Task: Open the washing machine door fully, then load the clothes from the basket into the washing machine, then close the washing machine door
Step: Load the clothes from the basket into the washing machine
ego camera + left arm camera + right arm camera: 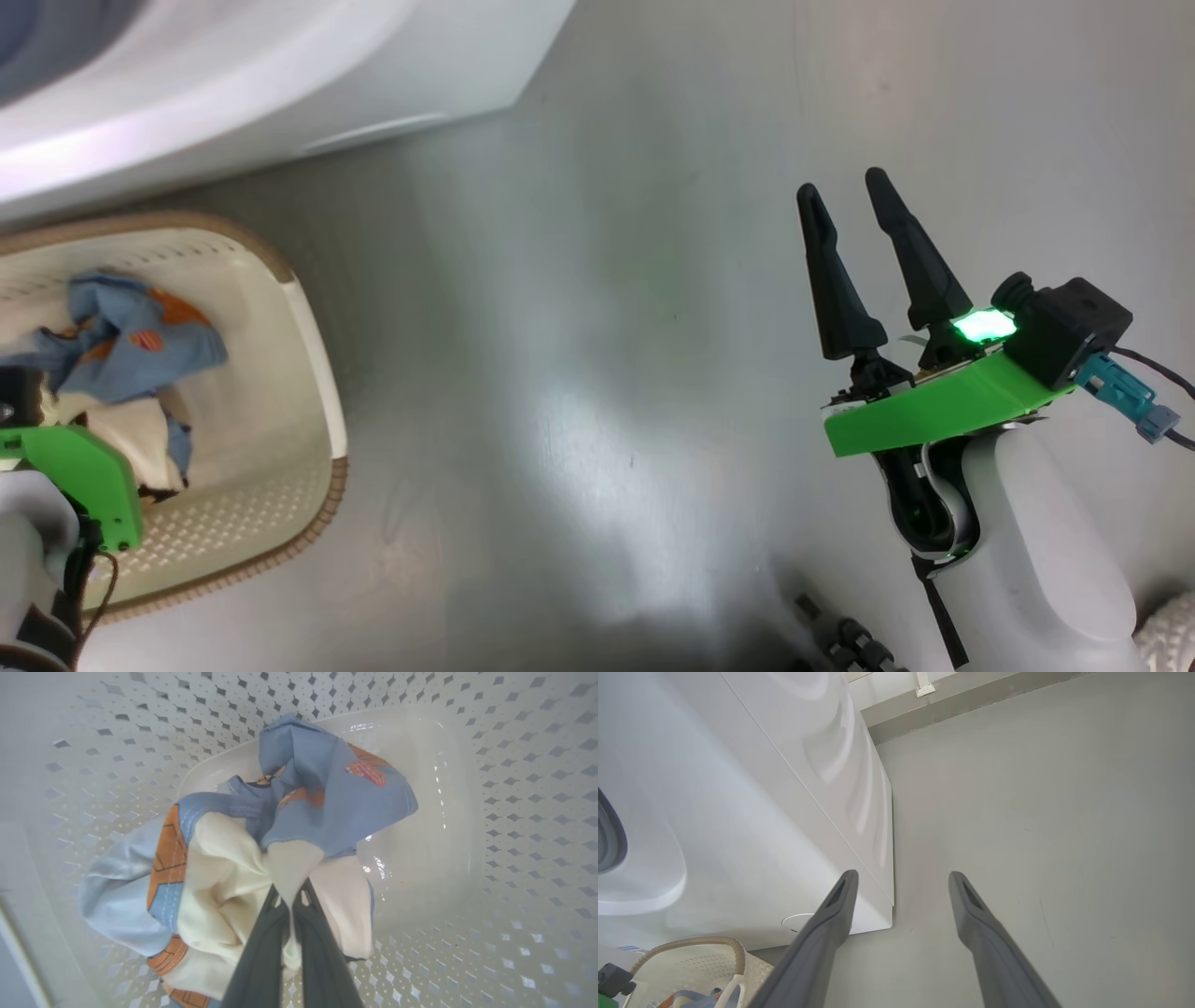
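Note:
The cream basket [313, 373] stands on the floor at the left, below the white washing machine [205, 84]. In it lie the clothes [131, 341], light blue with orange prints over cream pieces. In the left wrist view my left gripper [290, 892] is shut on a fold of cream cloth in the clothes [308, 784], deep inside the basket [514, 788]. My right gripper [840, 184] hangs open over bare floor at the right, holding nothing. Its fingers [840, 905] point past the washing machine [761, 788] corner. The washing machine door is only partly in view.
Grey floor [579, 373] stretches between the basket and my right arm. The green mount of my left arm [84, 471] covers the basket's near left part. A round white flap [796, 921] sits low on the machine front, and a wall base [971, 704] runs behind.

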`<state>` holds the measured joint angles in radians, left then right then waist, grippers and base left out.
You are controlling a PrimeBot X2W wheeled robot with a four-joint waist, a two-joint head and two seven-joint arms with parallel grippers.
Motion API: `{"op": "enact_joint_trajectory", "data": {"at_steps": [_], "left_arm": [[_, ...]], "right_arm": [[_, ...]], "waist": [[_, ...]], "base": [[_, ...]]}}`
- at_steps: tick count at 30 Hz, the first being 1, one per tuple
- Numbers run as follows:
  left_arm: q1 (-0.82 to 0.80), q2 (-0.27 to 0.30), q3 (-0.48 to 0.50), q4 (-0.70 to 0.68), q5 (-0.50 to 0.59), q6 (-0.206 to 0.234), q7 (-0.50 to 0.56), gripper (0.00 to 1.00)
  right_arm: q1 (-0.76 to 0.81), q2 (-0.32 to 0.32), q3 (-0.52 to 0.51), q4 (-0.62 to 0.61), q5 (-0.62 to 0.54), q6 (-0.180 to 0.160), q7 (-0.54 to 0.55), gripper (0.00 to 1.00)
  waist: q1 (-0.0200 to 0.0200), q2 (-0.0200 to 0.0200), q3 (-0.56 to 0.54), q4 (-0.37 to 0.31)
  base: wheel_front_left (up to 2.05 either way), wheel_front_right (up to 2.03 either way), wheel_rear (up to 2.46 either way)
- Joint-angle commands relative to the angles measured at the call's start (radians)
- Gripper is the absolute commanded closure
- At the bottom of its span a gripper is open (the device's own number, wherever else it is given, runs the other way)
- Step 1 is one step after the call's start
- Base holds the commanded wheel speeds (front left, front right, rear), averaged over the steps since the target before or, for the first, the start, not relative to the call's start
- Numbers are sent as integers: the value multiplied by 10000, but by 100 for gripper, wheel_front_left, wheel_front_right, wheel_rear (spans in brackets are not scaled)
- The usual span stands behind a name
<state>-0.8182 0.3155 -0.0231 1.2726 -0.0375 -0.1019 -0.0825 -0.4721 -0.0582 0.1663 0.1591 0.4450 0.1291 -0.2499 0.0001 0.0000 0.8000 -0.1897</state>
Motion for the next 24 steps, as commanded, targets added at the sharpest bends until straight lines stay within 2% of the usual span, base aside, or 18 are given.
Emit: {"op": "enact_joint_trajectory", "data": {"at_steps": [1,7,14,24], "left_arm": [[477,403,263,-15,-192,-12,-327,100],[908,123,498,23,-670,-98,-1294,100],[1499,-184,814,-466,-1183,-142,-1769,100],[3021,-755,1476,-3507,-1565,-123,-1790,100]], "right_arm": [[409,79,146,-156,-55,16,-118,0],[597,79,21,-54,-250,16,-118,0],[944,73,-141,69,-454,16,-118,0],[1396,-83,-235,181,-512,16,-118,0]], "waist": [[-1,0,-416,199],[-1,0,-1195,409],[-1,0,-2034,678],[-1,0,-3158,991]], "base": [[0,0,0],[0,0,0],[0,0,0],[0,0,0]]}}
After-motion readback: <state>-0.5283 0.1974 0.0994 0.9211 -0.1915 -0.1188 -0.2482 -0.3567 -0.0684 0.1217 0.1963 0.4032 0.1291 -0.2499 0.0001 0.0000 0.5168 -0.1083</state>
